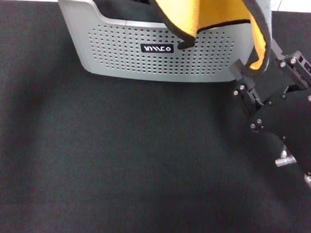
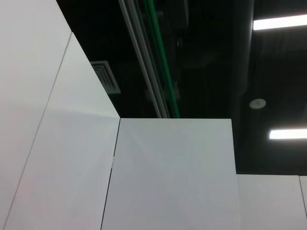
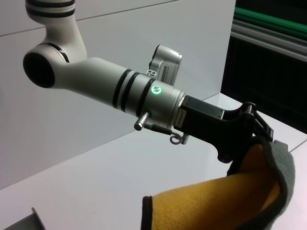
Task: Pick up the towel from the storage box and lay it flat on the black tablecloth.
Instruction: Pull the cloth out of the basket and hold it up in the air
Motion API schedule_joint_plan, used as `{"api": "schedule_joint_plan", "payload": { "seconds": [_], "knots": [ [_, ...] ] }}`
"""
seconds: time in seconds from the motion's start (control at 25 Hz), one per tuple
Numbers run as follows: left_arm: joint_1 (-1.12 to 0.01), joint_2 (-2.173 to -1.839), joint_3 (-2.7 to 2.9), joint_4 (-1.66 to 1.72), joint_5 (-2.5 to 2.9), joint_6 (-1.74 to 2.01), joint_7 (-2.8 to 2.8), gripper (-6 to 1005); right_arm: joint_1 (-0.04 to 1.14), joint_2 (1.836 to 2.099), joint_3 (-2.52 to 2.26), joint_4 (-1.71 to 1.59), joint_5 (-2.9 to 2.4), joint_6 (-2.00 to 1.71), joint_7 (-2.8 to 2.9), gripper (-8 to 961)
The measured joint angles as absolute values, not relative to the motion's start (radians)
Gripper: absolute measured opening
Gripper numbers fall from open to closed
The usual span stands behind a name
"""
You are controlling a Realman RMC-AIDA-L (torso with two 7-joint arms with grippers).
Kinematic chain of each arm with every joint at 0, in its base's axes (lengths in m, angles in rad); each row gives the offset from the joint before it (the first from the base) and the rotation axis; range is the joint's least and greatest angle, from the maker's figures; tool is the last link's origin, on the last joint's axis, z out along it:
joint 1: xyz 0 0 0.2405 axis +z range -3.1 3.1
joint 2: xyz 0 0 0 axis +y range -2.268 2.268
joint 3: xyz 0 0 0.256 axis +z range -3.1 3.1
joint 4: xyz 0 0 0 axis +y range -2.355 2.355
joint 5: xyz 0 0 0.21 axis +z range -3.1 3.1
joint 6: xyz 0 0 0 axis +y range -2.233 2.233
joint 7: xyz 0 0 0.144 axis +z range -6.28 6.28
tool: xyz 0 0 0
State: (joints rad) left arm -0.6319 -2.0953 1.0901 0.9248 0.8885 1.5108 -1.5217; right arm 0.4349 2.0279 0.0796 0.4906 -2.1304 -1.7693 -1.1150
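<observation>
The storage box, a light grey perforated basket with a black logo plate, stands at the far edge of the black tablecloth. The towel, yellow on one side and grey on the other with a dark hem, hangs over the box's right half from above the head view. In the right wrist view my left gripper, on its white arm, is shut on the towel's top edge and holds it up. My right gripper is to the right of the box, open, with the towel's lower corner hanging between its fingers.
Crumpled black fabric lies inside the box. The right arm's black body covers the cloth's right side. The left wrist view shows only white panels and a dark ceiling.
</observation>
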Motion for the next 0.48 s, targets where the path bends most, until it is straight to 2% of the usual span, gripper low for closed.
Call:
{"api": "schedule_joint_plan", "payload": {
  "seconds": [0.16,0.48],
  "knots": [
    [-0.631,-2.095,1.089,0.925,0.888,1.510,-1.516,80,0.421,2.028,0.079,0.493,-2.140,-1.776,-1.116,460],
    [-0.630,-2.095,1.089,0.925,0.888,1.501,-1.512,83,0.406,2.028,0.078,0.493,-2.145,-1.811,-1.117,453]
  ]
}}
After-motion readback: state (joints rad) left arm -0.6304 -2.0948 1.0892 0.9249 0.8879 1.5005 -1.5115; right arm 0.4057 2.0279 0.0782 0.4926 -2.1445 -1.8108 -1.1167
